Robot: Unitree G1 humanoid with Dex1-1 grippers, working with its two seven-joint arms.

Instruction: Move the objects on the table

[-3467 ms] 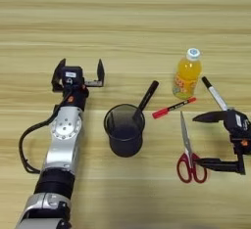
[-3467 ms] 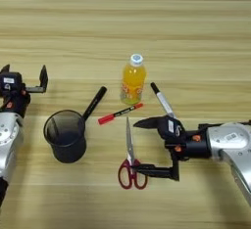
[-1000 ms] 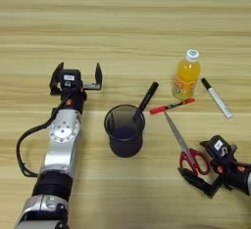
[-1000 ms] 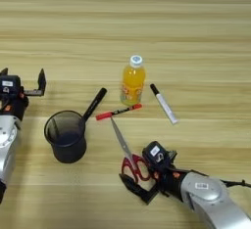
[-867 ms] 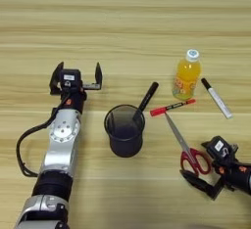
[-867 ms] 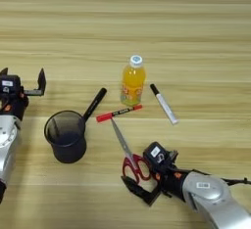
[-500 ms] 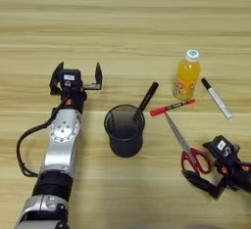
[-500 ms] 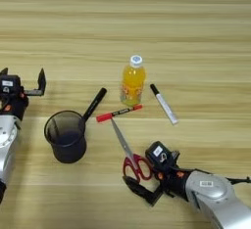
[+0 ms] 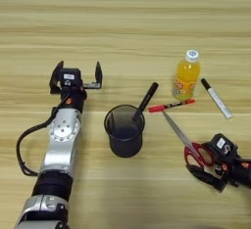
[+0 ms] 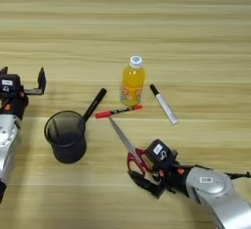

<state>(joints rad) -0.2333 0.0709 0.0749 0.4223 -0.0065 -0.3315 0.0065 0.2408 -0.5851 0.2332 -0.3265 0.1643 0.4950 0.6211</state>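
The red-handled scissors (image 9: 180,132) lie at the front right, blades pointing up-left toward the red pen (image 9: 171,105). My right gripper (image 9: 210,163) straddles their red handles (image 10: 137,162), one finger above and one below, shut on them. The black mesh pen cup (image 9: 124,131) stands upright at centre. A black marker (image 9: 146,100) lies just behind it. The orange-drink bottle (image 9: 186,76) stands upright, with the white black-capped marker (image 9: 216,99) lying to its right. My left gripper (image 9: 76,72) is held open above the table (image 9: 127,22) at the left, holding nothing.
My left arm (image 9: 61,140) lies along the table's left side, a black cable (image 9: 22,145) looping beside it. The right forearm (image 10: 215,194) enters from the front right corner.
Since 3.5 s ago my right gripper came down from beside the white marker to the scissors' handles, and the scissors' tip swung left. Over the last second it barely shifted. The left arm stays parked.
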